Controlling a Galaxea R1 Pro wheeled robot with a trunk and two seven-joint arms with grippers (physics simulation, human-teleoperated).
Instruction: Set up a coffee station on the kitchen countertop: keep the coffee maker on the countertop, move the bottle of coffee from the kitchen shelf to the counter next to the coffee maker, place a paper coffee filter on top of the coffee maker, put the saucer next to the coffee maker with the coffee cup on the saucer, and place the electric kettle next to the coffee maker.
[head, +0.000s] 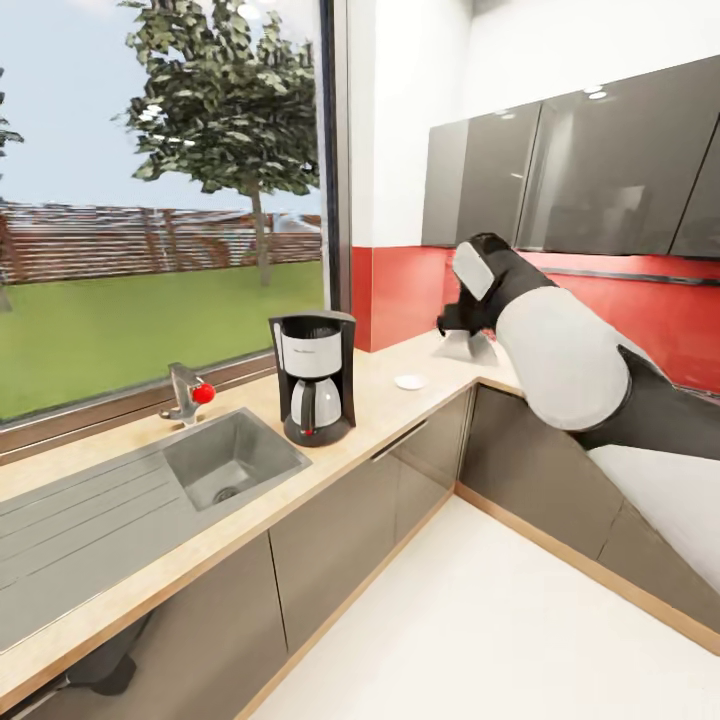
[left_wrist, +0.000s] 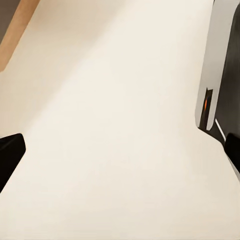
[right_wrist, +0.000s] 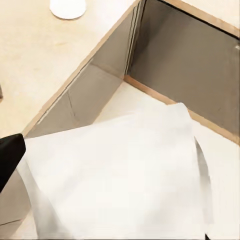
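**A home kitchen around me**

I stand in a domestic kitchen: a pale wooden bench (head: 400, 415) carries a steel sink (head: 225, 460) with tap (head: 185, 392) and a coffee maker (head: 313, 377), beneath grey wall cabinets (head: 600, 165), a red splashback (head: 400, 295) and a garden window (head: 160, 190).

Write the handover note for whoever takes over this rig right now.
Right gripper: holds the paper coffee filter, above the countertop corner.
Left gripper: low over the floor; jaws look apart, nothing between them.
Coffee maker stands on the countertop beside the sink; saucer lies to its right.
Done: filter picked up.
Left: filter onto the coffee maker, then coffee bottle, cup, kettle.
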